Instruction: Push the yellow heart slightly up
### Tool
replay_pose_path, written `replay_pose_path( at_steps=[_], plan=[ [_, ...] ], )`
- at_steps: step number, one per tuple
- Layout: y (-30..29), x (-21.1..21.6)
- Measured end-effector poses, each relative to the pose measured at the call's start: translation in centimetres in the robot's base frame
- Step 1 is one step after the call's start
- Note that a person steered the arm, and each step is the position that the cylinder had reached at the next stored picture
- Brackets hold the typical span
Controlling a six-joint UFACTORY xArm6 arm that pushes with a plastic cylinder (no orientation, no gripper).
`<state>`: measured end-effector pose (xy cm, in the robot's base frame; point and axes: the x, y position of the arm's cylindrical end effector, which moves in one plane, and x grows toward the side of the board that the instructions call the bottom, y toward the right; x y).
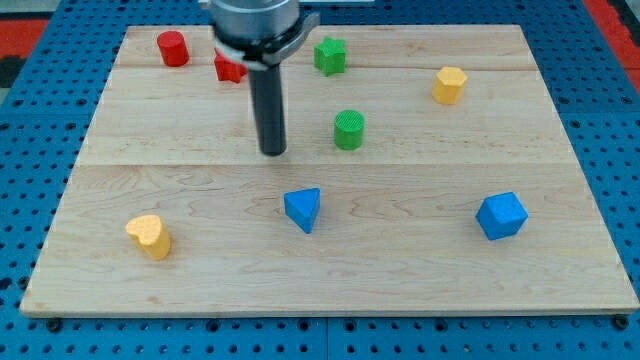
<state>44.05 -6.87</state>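
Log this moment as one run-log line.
my tip: mid-board, touching nothing | yellow heart: far down-left of tip | step: not begun

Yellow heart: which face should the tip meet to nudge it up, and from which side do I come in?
There's nothing to grip with, so push. Meet the yellow heart on its lower face, coming from the view's bottom. It sits near the board's bottom-left with bare wood above it. My tip is now above and to its right, so it should probably swing round the left of the blue block to get below first.
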Motion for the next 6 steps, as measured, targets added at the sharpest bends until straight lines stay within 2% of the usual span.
replay_pose_path(
  at_steps=[2, 3, 4, 5, 6],
  plan=[
    [-3.9, 13.1],
    [-4.5, 15.7],
    [-6.6, 10.2],
    [-6.3, 12.7],
    [-8.5, 17.7]
  ],
)
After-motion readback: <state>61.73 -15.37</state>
